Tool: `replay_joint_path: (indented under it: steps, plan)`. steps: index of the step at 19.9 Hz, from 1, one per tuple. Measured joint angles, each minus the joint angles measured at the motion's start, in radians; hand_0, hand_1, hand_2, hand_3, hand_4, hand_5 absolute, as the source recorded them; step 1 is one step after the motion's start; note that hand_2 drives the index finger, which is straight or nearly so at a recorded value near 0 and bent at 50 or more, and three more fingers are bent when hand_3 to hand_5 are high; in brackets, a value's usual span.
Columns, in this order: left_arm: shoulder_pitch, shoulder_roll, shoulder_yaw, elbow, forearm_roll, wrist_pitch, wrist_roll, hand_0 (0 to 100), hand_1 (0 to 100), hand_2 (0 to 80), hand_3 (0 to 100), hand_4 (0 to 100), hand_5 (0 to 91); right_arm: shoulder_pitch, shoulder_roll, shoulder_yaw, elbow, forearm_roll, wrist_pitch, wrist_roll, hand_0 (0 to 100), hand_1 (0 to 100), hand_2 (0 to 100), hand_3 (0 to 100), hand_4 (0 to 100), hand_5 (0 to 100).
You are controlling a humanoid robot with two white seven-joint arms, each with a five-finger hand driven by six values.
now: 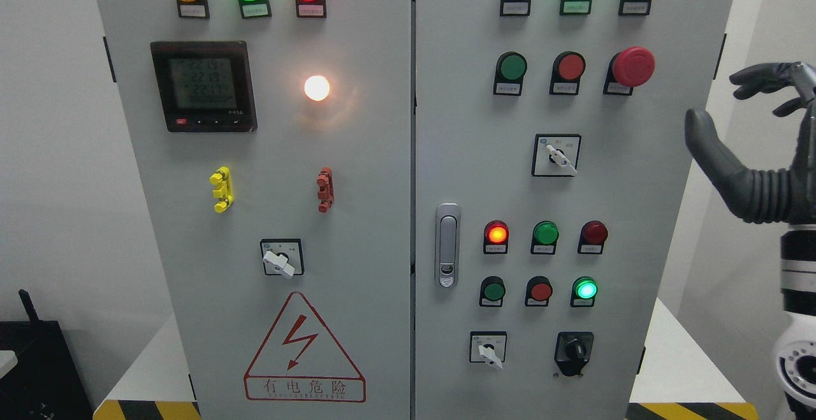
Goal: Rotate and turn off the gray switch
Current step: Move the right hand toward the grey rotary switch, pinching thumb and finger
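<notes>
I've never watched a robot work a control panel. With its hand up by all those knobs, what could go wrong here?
1. Several near-identical gray rotary switches exist; it could turn the wrong one.
2. The curled right robot hand hovers close to the big red mushroom-shaped button and might bump it.
3. Small buttons sit near some switches, risking accidental presses.

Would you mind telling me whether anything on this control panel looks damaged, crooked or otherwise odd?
Nothing stands out. The panel looks intact, its lamps, buttons and switches seated squarely, and the warning sign sits straight. The right hand hovers curled beside the cabinet, touching nothing.
</notes>
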Motion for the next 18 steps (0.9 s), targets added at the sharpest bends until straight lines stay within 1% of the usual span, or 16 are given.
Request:
replay_joint_path:
  steps: [6,18]
  plan:
    - [0.0,0.0,0.0,0.0,0.0,0.0,-0.002,12,39,0.0,0,0,0.0,0.023,0.041,0.033,0.017,0.015,0.04,0.005,11,28,63,88,83,100]
    - [0.0,0.0,0.0,0.0,0.0,0.0,-0.003,12,39,0.0,0,0,0.0,0.032,0.098,0.09,0.06,0.054,0.084,0.007,10,27,62,88,83,100]
